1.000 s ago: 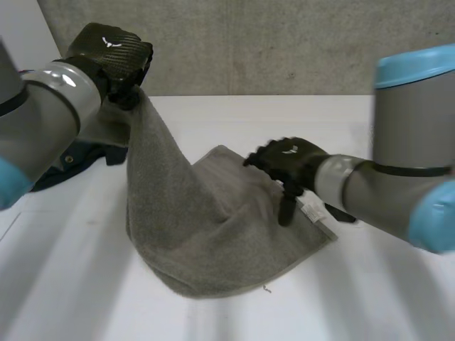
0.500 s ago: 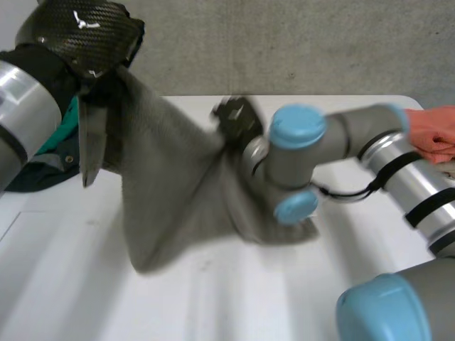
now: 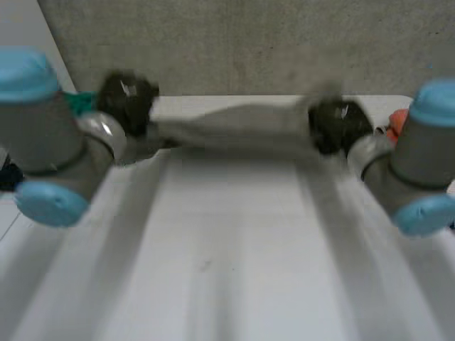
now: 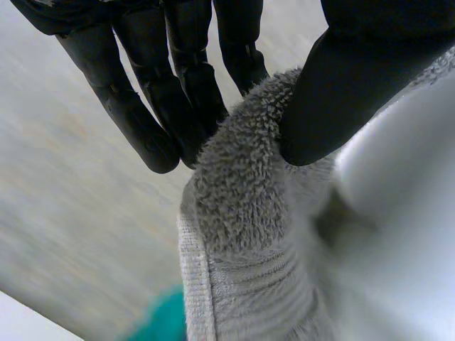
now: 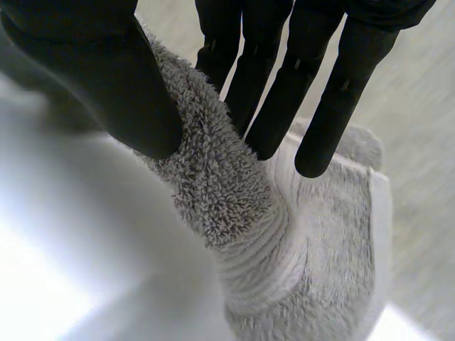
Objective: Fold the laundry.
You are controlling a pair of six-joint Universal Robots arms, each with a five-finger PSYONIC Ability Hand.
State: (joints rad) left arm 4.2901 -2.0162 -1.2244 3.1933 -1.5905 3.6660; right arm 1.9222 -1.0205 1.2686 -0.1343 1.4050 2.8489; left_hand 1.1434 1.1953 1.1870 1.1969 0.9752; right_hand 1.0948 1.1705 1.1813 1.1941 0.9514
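Teal cloth (image 3: 82, 101): we see it just past the left end of the towel (image 3: 234, 133), behind the left hand (image 3: 128, 103).
Left hand: it is at the towel's left end. Its fingers (image 4: 153, 121) and thumb pinch a bunched bit of pile, with the towel's flat woven band just beneath the grip.
Towel: the grey terry is drawn out into a long narrow band between our two hands, above the far part of the worktop (image 3: 227, 249). We cannot tell whether its lower edge touches the surface.
Right hand (image 3: 338, 126): it is at the towel's right end. Straight fingers (image 5: 313, 99) press a fold of pile against the thumb, again close to the woven band.
Orange cloth (image 3: 398, 121): it lies just past the towel's right end, beside the right hand.
Step in hand: we judge that we are stretching the towel out so it can be laid flat for a first fold.
Risk, slipping: both grips hold little cloth. A harder pull apart could drag the pile out from under a thumb and drop that end.
Risk, uneven lay: each hand holds a bunch, not a clean corner, so the towel may come down twisted or creased.
Risk, snagging: setting down too close to either end could catch the teal or the orange cloth under the towel.
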